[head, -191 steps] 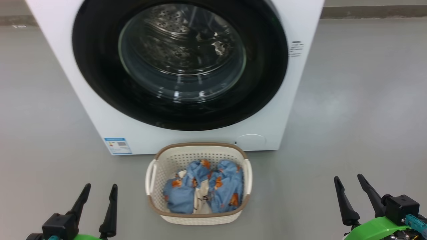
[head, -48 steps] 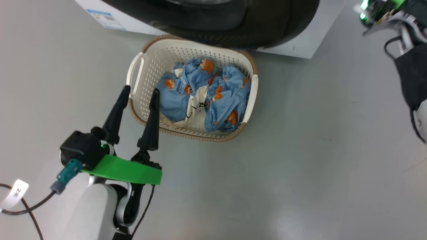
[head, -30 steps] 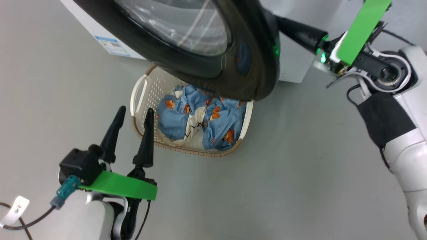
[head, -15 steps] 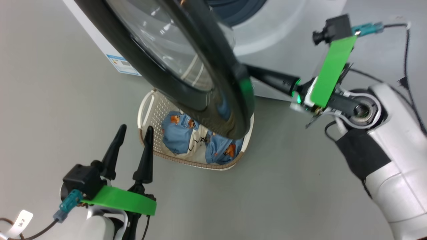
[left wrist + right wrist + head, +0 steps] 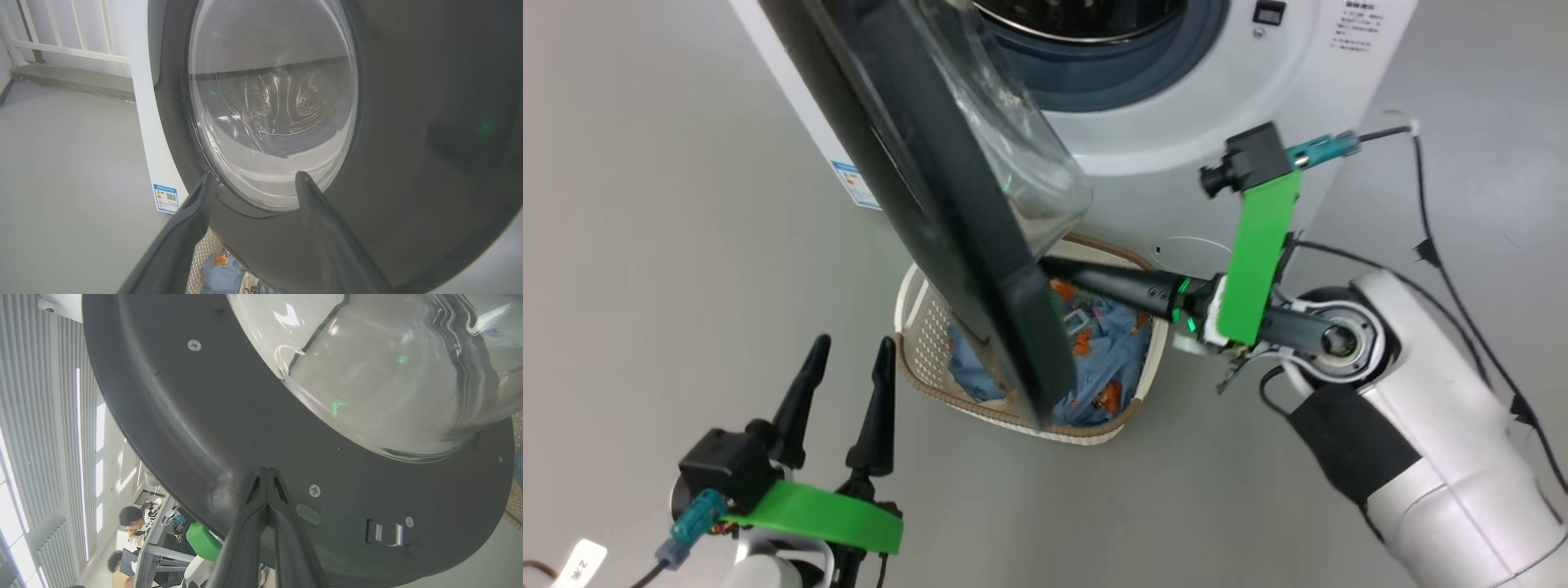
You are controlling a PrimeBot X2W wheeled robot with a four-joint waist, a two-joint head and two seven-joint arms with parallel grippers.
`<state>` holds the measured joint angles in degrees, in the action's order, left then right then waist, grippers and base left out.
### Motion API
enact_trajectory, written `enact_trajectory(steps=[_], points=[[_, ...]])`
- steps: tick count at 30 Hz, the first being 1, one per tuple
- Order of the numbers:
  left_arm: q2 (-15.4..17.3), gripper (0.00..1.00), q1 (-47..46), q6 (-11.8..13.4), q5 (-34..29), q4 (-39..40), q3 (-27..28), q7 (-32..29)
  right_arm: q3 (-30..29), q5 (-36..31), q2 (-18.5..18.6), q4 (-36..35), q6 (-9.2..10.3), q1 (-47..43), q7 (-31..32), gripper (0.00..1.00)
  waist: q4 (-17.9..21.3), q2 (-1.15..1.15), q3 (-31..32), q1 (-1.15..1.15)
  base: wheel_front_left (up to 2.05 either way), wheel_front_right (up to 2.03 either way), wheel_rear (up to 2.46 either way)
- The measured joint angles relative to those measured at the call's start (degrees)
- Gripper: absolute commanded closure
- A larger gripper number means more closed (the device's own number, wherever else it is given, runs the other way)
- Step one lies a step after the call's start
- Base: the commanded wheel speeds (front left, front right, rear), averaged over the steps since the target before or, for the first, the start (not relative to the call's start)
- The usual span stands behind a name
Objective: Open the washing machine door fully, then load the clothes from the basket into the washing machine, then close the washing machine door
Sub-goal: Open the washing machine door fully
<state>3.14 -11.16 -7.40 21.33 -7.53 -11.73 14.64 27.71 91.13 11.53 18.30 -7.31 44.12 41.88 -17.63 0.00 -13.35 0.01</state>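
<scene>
Right tool [image 5: 1054,268] has its two fingers pressed together, pinching nothing. In its own wrist view the joined tip [image 5: 266,471] lies against the black inner rim of the washing machine door [image 5: 947,212], just beside a screw and below the bulge of the glass.

I judge we are in the first step: the door is only part-way open. It stands nearly edge-on to the head camera, and its lower edge hangs over the basket [image 5: 927,343]. The basket sits on the floor right in front of the washing machine [image 5: 1176,122], and the clothes [image 5: 1111,359] lie untouched inside it.

Left tool [image 5: 851,347] is spread wide and empty. It hovers over the floor just left of the basket, facing the door's outer side [image 5: 408,122].

Next I would push on with the closed tip, sweeping the door further round on its hinge until it clears the basket — and first pull the left tool back, since the door would swing towards it.
</scene>
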Motion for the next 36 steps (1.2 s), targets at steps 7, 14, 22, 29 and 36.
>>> enact_trajectory(steps=[7, 14, 22, 29, 36], points=[[0.16, 0.00, 0.95, 0.00, 0.00, -0.07, 0.01, 0.00, 1.47, -0.04, -1.98, -0.26, 0.00, -1.36, 0.65, 1.00, -1.47, 0.00, 1.46, 0.00, 0.00, 0.00, 0.00], [0.73, 0.00, 2.11, 0.00, 0.00, -0.40, 0.34, 0.00, 1.67, -0.56, -2.64, -0.03, 0.00, -2.18, 0.58, 1.00, -1.84, 0.00, 2.80, 0.00, 0.00, 0.00, 0.00], [2.38, 0.00, 2.16, 0.00, 0.20, -1.26, 0.13, 0.00, 1.30, -1.83, -2.27, 0.85, 0.00, -4.61, -2.77, 0.55, -0.06, 0.00, 4.04, 0.00, 0.00, 0.00, 0.00], [3.67, 0.00, 3.38, 0.00, 0.27, -1.78, 0.08, 0.00, 0.75, -3.44, -0.09, 1.24, 0.00, -7.63, -7.36, 0.00, 1.90, 0.00, 5.56, 0.00, 0.00, 0.00, 0.00], [4.99, 0.00, 4.48, 0.00, 0.27, -1.77, 0.05, 0.00, 0.60, -4.94, 3.02, 1.40, -0.01, -12.08, -12.51, 0.00, 3.96, 0.00, 6.94, 0.00, 0.00, 0.00, 0.00]])
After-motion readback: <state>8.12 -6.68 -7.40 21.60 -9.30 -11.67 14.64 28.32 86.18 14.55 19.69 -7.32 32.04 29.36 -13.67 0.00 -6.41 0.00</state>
